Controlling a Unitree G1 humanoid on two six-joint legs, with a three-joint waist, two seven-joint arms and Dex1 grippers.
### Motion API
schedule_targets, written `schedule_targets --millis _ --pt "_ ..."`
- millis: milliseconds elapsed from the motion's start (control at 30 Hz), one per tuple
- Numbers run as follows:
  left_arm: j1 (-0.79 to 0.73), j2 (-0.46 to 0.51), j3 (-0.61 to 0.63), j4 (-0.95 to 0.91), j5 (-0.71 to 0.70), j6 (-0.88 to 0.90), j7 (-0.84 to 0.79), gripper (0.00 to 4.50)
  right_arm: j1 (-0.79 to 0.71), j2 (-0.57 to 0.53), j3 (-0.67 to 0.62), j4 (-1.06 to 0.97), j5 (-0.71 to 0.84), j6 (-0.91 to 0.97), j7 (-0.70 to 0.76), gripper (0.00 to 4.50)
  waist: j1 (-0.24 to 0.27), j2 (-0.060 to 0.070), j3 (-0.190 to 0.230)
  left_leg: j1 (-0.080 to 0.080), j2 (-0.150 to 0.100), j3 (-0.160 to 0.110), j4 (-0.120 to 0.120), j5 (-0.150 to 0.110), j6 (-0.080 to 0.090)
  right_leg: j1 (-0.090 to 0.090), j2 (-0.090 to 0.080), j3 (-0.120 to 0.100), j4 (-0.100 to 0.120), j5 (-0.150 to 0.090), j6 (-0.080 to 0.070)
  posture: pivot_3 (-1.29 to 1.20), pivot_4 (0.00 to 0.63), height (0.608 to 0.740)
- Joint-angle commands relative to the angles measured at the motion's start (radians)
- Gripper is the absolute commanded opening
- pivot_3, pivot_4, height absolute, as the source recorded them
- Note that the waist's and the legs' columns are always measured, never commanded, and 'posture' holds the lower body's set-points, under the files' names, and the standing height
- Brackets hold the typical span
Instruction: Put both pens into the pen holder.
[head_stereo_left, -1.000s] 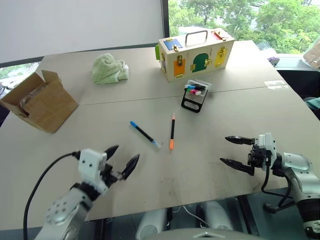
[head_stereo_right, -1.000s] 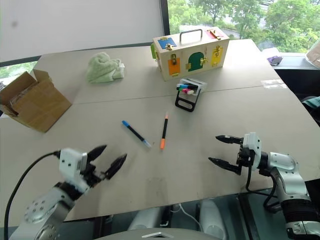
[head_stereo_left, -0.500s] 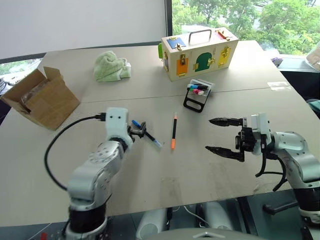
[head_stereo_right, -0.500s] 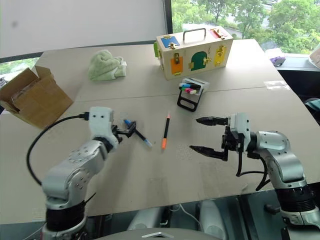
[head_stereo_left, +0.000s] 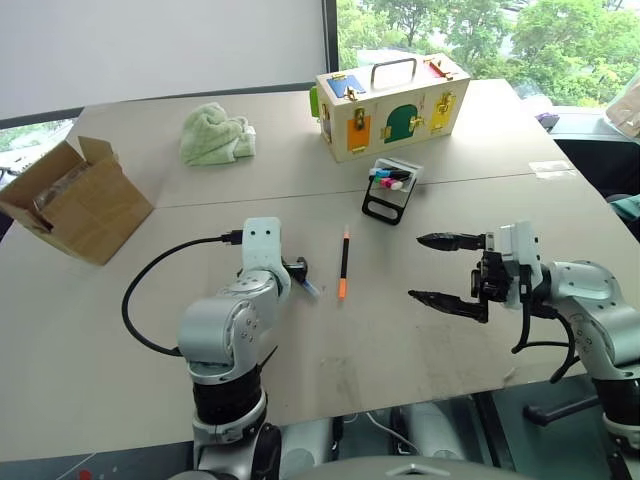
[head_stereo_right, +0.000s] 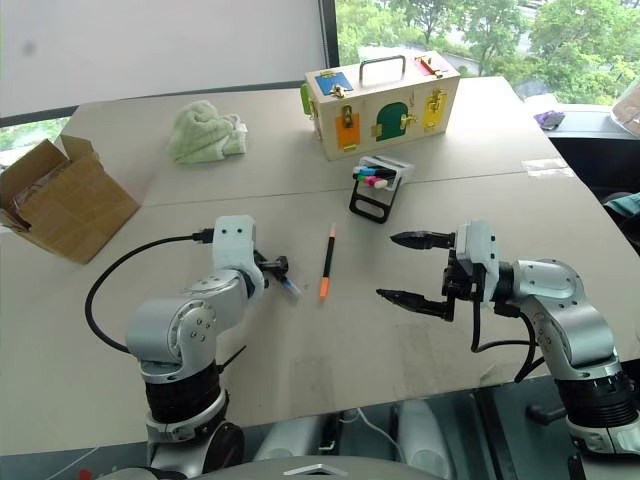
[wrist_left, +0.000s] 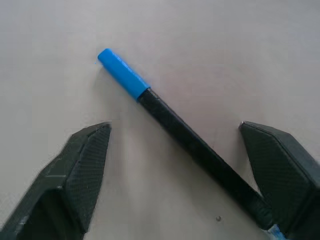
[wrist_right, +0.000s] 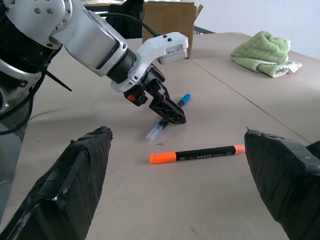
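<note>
Black orange-ended pen (wrist_right: 200, 153): print unreadable | left gripper (wrist_left: 185, 165) apart astride blue-capped pen (wrist_left: 165, 117) | right gripper (head_stereo_left: 432, 268) apart

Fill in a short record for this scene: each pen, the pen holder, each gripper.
blue-capped pen: flat on table, between the left gripper's fingers
orange-ended pen: flat on table, untouched
pen holder: before the wooden box, holds short markers, neither pen in it
left gripper: open, straddling blue-capped pen
right gripper: open, holding nothing
</note>
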Motion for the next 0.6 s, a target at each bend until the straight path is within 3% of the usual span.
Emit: schedule_targets --millis 33,67,233,400,600 --pt "0.067 -0.014 0.035 0.078 0.086 0.07 0.051 2.62 0.001 -0.009 -0.008 -0.024 -0.014 -0.022 -0.009 4.5 -0.001 0.002 -0.001 0.001 0.0 0.0 0.0 0.0 0.0 0.0 0.0 0.0 0.0 0.0 0.0 0.0 0.15 0.74" --pt "0.069 -0.022 0.044 0.08 0.095 0.07 0.053 2.37 0.003 -0.009 -0.009 -0.025 -0.016 -0.023 -0.009 4.5 -0.001 0.003 -0.002 0.001 0.001 0.0 0.0 0.0 0.0 0.001 0.001 0.001 0.0 0.0 0.0 0.0 0.15 0.74" --pt "0.069 -0.035 0.066 0.071 0.13 0.07 0.047 0.09 0.002 -0.008 -0.012 -0.023 -0.021 -0.027 -0.013 4.5 -0.011 0.007 -0.006 0.004 0.001 0.002 0.0 -0.001 0.002 0.002 0.001 0.002 0.002 0.0 0.0 0.0 0.15 0.74" --pt "0.056 -0.034 0.098 0.063 0.157 0.029 0.033 0.09 -0.01 -0.016 0.006 -0.027 -0.028 0.07 -0.073 4.5 -0.024 0.009 -0.007 0.004 0.001 0.002 0.0 -0.001 0.002 0.002 0.002 0.003 0.003 0.0 0.0 0.0 0.15 0.74" --pt "0.138 0.021 0.077 0.038 0.024 -0.533 -0.222 0.09 -0.122 0.072 -0.005 -0.032 0.055 0.323 -0.274 4.5 -0.024 0.009 -0.007 0.005 0.005 0.004 -0.001 0.001 -0.002 -0.001 0.004 0.005 0.004 0.001 -0.002 0.0 0.15 0.74"
